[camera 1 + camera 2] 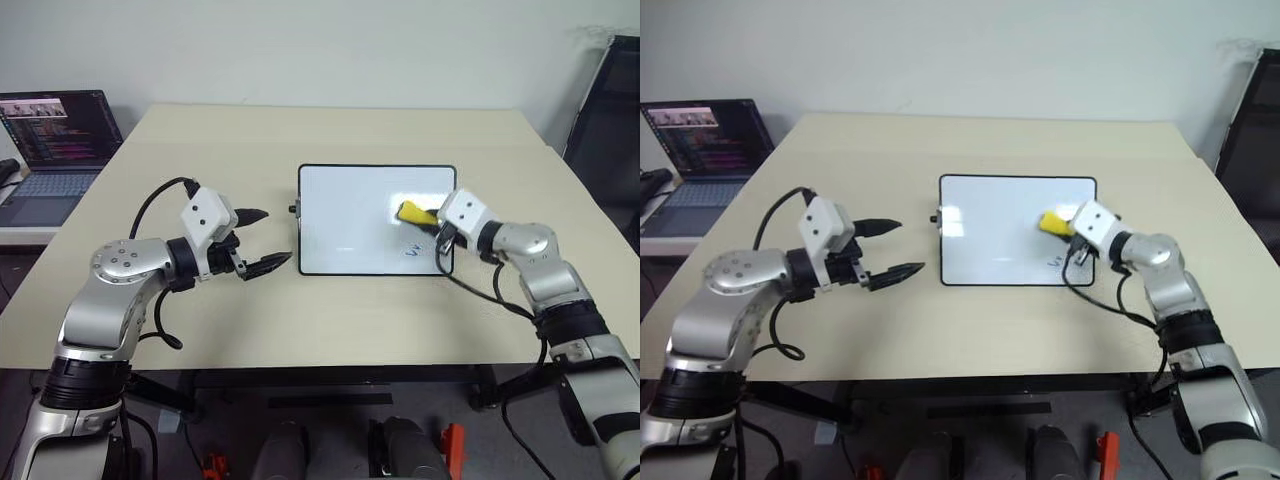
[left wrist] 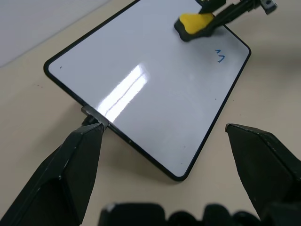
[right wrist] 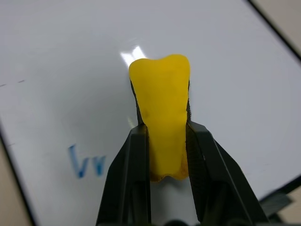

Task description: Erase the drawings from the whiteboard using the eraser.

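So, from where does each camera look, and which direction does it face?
Left eye view: on the head, looking forward and down at the table; both arms show, the left claw open.
Right eye view: beside it, same scene.
Left wrist view: on the left wrist, facing the whiteboard; its two black fingers show.
Right wrist view: on the right wrist, facing the board; the right claw grips the eraser.
Shared by both wrist views: the eraser and the blue drawing.
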You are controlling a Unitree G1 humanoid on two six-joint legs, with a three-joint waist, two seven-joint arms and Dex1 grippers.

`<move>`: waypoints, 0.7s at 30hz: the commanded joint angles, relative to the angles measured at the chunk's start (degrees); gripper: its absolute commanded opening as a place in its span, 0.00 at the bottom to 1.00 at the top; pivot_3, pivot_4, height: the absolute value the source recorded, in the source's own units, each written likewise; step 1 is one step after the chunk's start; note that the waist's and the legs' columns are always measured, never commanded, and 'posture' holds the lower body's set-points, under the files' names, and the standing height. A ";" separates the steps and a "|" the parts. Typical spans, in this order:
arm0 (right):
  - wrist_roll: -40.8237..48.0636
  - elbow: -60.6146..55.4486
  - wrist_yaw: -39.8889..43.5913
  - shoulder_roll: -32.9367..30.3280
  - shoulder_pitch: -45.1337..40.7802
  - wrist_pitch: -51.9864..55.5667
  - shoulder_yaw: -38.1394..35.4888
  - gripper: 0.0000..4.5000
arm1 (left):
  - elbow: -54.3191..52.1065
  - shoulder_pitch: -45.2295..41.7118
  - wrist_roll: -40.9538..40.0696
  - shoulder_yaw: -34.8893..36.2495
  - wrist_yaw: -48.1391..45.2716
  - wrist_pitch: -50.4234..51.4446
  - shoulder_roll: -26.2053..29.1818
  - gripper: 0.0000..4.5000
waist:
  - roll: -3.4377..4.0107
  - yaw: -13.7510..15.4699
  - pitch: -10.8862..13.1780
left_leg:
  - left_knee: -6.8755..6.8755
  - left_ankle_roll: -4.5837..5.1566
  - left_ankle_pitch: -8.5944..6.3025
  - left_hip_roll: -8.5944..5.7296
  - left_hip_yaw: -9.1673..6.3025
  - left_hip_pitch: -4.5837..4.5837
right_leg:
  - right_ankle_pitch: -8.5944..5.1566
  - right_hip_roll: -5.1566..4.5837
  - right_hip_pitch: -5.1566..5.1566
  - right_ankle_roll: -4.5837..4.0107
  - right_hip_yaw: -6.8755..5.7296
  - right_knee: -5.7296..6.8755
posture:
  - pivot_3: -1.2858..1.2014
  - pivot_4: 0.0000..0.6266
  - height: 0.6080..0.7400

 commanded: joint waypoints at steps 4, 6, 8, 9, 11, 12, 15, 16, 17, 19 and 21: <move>-0.67 3.39 -2.03 0.10 -0.93 1.87 -1.46 0.15 | -0.04 -1.75 0.20 0.13 -0.31 -1.44 -0.14 1.00 | 0.00 -0.16 0.00 | 0.00 0.00 0.00 0.02 -0.03 0.00 | 0.00 0.00 -0.01 -0.01 -0.04 0.00 | 0.52 0.24 1.00; 1.77 2.90 -1.80 -0.20 -2.69 2.34 -3.98 0.15 | -0.11 -1.96 0.26 -0.01 -0.32 -1.41 -0.22 1.00 | -0.01 -0.20 0.01 | 0.01 0.00 0.00 0.02 -0.02 0.00 | 0.00 0.00 -0.01 -0.01 -0.02 0.00 | 0.52 0.24 1.00; 5.05 0.48 0.34 -1.35 -3.48 3.41 -6.38 0.15 | -0.36 -2.12 0.24 0.02 -0.29 -1.25 -0.25 1.00 | 0.01 -0.05 0.04 | 0.03 0.00 0.00 -0.01 -0.03 -0.05 | 0.00 -0.02 -0.02 0.00 -0.02 -0.01 | 0.52 0.24 1.00; 7.30 -1.69 2.42 -2.66 -3.55 4.94 -8.01 0.15 | -0.54 -2.19 0.17 0.17 -0.29 -1.11 -0.15 1.00 | 0.04 0.10 0.08 | 0.02 0.00 0.00 -0.02 -0.03 -0.09 | 0.00 -0.03 -0.04 0.00 -0.02 -0.01 | 0.52 0.24 1.00; 11.74 -6.39 8.03 -6.88 -2.53 8.25 -11.02 0.15 | -0.85 -2.09 0.04 0.72 -0.24 -0.97 0.22 1.00 | 0.20 0.48 0.18 | 0.00 0.00 0.00 -0.04 -0.02 -0.41 | 0.00 -0.03 -0.36 0.00 -0.02 -0.03 | 0.52 0.24 1.00; 13.15 -8.01 10.00 -8.61 -1.74 9.56 -11.82 0.15 | -0.99 -1.97 0.01 0.92 -0.20 -0.91 0.35 1.00 | 0.21 0.66 0.19 | -0.05 0.00 0.00 -0.06 0.00 -0.65 | 0.01 -0.03 -0.64 0.04 0.01 -0.02 | 0.52 0.24 1.00; 16.33 -9.28 16.28 -15.36 2.80 8.23 -15.39 0.15 | -0.86 -1.19 0.03 1.78 -0.12 -1.13 0.89 1.00 | 0.23 1.22 0.20 | -0.07 0.01 -0.02 -0.09 -0.14 -1.27 | 0.23 -0.03 -1.19 0.19 -0.15 0.02 | 0.52 0.24 1.00; 16.83 -9.25 17.10 -16.48 3.62 8.03 -15.96 0.15 | -0.90 -1.02 0.02 1.90 -0.07 -1.14 0.96 1.00 | 0.23 1.30 0.20 | -0.08 0.07 -0.09 -0.09 -0.14 -1.34 | 0.22 -0.03 -1.23 0.17 -0.17 -0.03 | 0.52 0.24 1.00; 16.15 -8.25 17.40 -17.95 4.56 6.61 -16.30 0.15 | -0.79 -0.94 0.08 1.94 -0.06 -1.23 1.05 1.00 | 0.23 1.29 0.20 | -0.08 0.16 -0.18 -0.10 -0.11 -1.36 | 0.18 -0.03 -1.23 0.18 -0.16 -0.06 | 0.52 0.24 1.00; 14.20 -6.20 17.64 -21.17 6.59 4.26 -16.84 0.15 | -0.62 -0.98 0.17 2.06 -0.11 -1.16 1.29 1.00 | 0.24 1.14 0.21 | -0.08 0.20 -0.26 -0.11 -0.03 -1.36 | 0.14 -0.04 -1.24 0.20 -0.10 -0.10 | 0.52 0.24 1.00; 13.32 -5.62 18.22 -23.86 8.68 2.56 -17.40 0.15 | -0.84 -0.99 0.03 2.28 -0.28 -0.85 1.65 1.00 | 0.29 1.04 0.27 | -0.07 0.20 -0.27 -0.11 0.01 -1.36 | 0.12 -0.04 -1.25 0.21 -0.07 -0.10 | 0.52 0.24 1.00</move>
